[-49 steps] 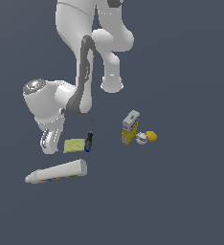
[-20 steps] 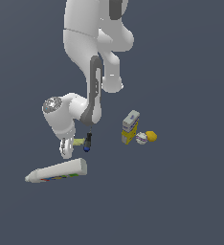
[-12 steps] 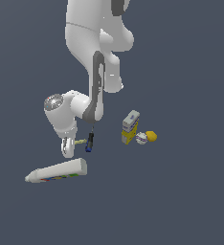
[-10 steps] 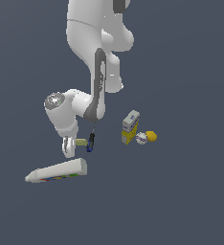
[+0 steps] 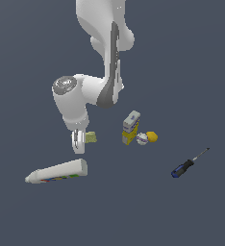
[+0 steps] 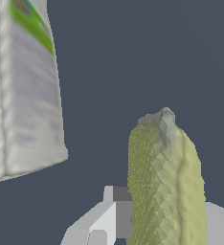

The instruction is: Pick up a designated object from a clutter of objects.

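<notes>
the yellow-green pad point(image 6: 164, 186) stands on edge between the end effector's point(image 5: 79, 142) fingers point(image 6: 106, 217), clamped across its thin faces, just beside the white bottle point(image 5: 56, 171); it looks light, soft and rough, so a mid-body pinch should hold; only the wrist view shows the contact; the exterior view mostly hides it.

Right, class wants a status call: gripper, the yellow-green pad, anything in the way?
Gripper down at the pad, fingers either side; contact confirmed. White bottle lies close by, apart. Screwdriver well clear.
</notes>
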You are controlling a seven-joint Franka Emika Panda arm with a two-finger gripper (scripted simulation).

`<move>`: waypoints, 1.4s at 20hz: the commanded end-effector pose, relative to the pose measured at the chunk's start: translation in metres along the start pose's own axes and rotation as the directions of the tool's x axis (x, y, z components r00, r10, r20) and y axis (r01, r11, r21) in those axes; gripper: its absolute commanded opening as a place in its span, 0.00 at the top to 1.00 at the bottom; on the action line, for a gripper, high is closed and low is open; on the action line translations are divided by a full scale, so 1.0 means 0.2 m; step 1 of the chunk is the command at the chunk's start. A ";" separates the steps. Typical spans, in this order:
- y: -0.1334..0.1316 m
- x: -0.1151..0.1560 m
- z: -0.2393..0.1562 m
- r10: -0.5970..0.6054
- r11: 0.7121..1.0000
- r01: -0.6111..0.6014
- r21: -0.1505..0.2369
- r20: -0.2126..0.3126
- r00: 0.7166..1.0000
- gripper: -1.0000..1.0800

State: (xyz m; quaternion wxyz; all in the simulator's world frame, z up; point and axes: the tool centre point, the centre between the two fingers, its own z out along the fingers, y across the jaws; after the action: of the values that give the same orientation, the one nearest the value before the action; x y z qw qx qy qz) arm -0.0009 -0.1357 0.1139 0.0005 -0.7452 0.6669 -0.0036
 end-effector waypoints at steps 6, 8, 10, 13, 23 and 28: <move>-0.10 -0.28 -0.38 -0.002 1.000 0.002 -0.001 -0.002 1.000 1.00; -0.12 -0.36 -0.48 -0.003 1.000 0.003 -0.002 -0.002 1.000 1.00; -0.15 -0.43 -0.58 -0.004 1.000 0.004 -0.002 -0.003 1.000 1.00; -0.19 -0.55 -0.74 -0.005 1.000 0.005 -0.003 -0.002 1.000 1.00; -0.32 -0.87 -1.17 -0.010 1.000 0.010 -0.005 0.002 1.000 1.00; -0.37 -0.97 -1.30 -0.012 1.000 0.012 -0.005 0.004 1.000 1.00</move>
State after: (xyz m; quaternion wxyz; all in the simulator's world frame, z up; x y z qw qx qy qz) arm 0.0471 0.0602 0.3648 -0.0005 -0.7493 0.6622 -0.0008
